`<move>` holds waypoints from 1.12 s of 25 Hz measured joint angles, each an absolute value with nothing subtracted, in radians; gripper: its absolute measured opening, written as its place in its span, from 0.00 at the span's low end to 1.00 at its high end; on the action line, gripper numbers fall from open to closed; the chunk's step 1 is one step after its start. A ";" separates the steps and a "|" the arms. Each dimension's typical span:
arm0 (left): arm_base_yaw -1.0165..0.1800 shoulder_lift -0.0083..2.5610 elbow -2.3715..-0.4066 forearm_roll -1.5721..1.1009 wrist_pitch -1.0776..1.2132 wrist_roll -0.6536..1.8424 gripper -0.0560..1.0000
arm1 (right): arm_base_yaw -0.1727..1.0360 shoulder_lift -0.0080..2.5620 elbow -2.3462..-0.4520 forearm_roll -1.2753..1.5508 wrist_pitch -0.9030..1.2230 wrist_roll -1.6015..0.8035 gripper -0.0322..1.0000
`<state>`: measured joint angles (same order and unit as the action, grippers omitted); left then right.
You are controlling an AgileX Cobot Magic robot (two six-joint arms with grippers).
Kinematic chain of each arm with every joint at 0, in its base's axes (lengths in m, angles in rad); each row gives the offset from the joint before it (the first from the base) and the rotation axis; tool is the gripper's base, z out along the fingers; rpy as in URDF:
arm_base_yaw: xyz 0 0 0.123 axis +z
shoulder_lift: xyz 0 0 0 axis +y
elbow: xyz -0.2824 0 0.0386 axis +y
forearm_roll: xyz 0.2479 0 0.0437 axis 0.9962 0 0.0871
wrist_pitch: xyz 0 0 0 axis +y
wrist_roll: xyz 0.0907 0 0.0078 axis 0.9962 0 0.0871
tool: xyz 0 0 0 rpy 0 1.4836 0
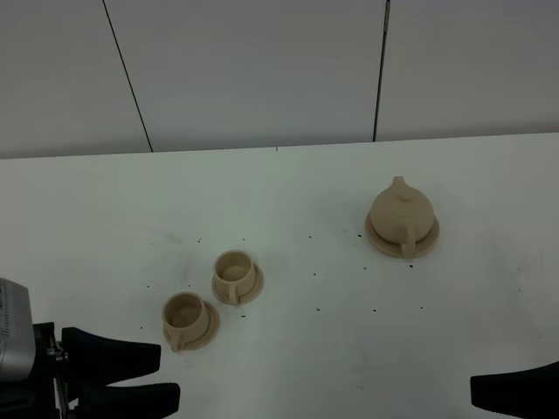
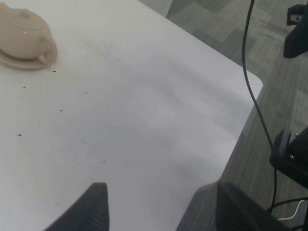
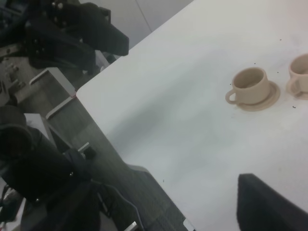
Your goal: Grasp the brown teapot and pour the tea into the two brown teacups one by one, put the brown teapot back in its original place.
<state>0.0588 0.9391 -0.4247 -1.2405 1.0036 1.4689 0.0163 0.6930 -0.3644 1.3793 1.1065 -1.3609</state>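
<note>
Left hand point(image 1: 170, 374) and right hand point(image 3: 161, 192) both released, empty, at near edge of desk point(image 1: 279, 192); a shallow pinch on the brown teapot point(image 1: 400, 212) handle could let it swing, spilling

You face a broad matte white tabletop point(image 1: 262, 192), peppered with tiny dark specks point(image 1: 316, 309). Behind its far edge you see a wall of pale grey panels point(image 1: 253, 70) split by thin dark seams point(image 1: 129, 78). From the left wrist view you can make out the table's rounded corner point(image 2: 257, 83) and, beyond it, a grey plank-patterned floor point(image 2: 216, 19) crossed by a thin black cable point(image 2: 243, 62). The light is soft and even, with only faint shadows.
</note>
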 joint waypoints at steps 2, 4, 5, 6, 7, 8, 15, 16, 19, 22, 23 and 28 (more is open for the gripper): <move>0.059 0.939 -0.425 -1.241 1.004 1.469 0.58 | 0.016 0.693 -0.364 1.379 1.106 -1.361 0.60; 0.059 0.939 -0.425 -1.241 1.004 1.469 0.58 | 0.016 0.693 -0.364 1.379 1.106 -1.361 0.60; 0.059 0.939 -0.425 -1.241 1.004 1.469 0.58 | 0.016 0.693 -0.364 1.379 1.106 -1.361 0.60; 0.059 0.939 -0.425 -1.241 1.004 1.469 0.58 | 0.016 0.693 -0.364 1.379 1.106 -1.361 0.60; 0.059 0.939 -0.425 -1.241 1.004 1.469 0.58 | 0.016 0.693 -0.364 1.379 1.106 -1.361 0.60; 0.059 0.939 -0.425 -1.241 1.004 1.469 0.58 | 0.016 0.693 -0.364 1.379 1.106 -1.361 0.60; 0.059 0.939 -0.425 -1.241 1.002 1.469 0.58 | 0.016 0.693 -0.364 1.379 1.106 -1.360 0.60; 0.059 0.939 -0.425 -1.241 1.002 1.469 0.58 | 0.016 0.693 -0.364 1.379 1.106 -1.360 0.60; 0.059 0.939 -0.425 -1.241 1.001 1.469 0.58 | 0.016 0.693 -0.364 1.379 1.106 -1.360 0.60; 0.059 0.939 -0.425 -1.241 1.001 1.450 0.58 | 0.016 0.693 -0.364 1.379 1.106 -1.343 0.60; 0.059 0.939 -0.425 -1.241 1.001 1.436 0.57 | 0.016 0.693 -0.364 1.379 1.106 -1.337 0.60; 0.059 0.939 -0.425 -1.241 1.001 1.413 0.54 | 0.016 0.693 -0.364 1.379 1.106 -1.334 0.60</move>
